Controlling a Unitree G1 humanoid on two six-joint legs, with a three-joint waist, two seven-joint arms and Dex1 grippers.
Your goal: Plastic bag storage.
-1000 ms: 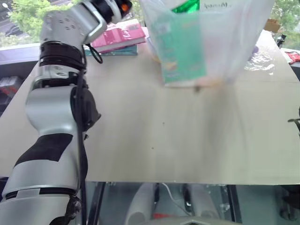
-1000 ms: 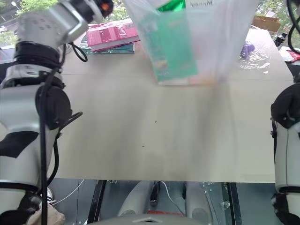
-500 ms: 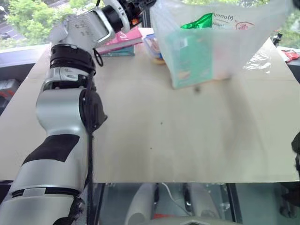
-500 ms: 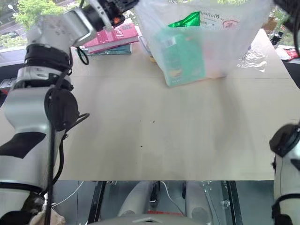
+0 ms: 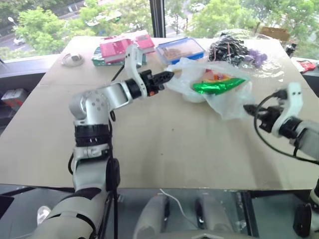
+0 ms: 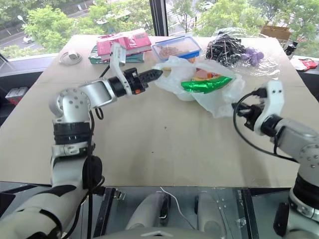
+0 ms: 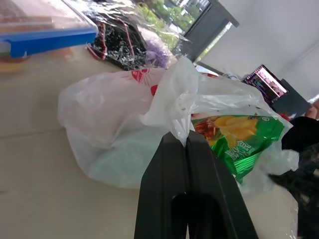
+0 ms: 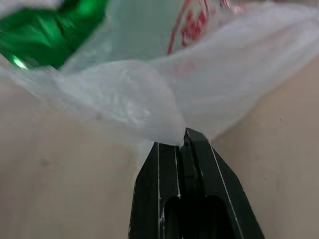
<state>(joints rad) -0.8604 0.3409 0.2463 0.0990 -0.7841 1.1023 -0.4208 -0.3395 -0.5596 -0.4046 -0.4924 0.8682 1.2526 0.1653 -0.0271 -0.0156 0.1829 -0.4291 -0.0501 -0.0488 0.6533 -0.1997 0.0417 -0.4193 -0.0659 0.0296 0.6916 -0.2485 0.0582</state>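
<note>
The plastic bag (image 5: 219, 99), translucent white with red print, lies slumped on the tan table (image 5: 164, 144) toward the far right. A shiny green snack packet (image 5: 217, 85) and a pale teal box show through its open top. My left gripper (image 5: 169, 75) reaches in level from the left and is shut on the bag's left rim (image 7: 182, 119). On the other side my right gripper (image 5: 247, 108) is shut on the bag's right edge (image 8: 159, 124), well above the tabletop. The bag stretches between the two grippers.
Behind the bag stand a blue-lidded box (image 5: 179, 50), a clear bag of dark cords and purple things (image 5: 234, 49), and pink and teal books (image 5: 117, 49). A white cable coil (image 5: 74, 59) lies far left. Bare table runs from the bag to the near edge.
Both arms have come down from high up, lowering the hanging bag onto the table. The bag now rests slumped and spread between the two grippers, which stay shut on it.
</note>
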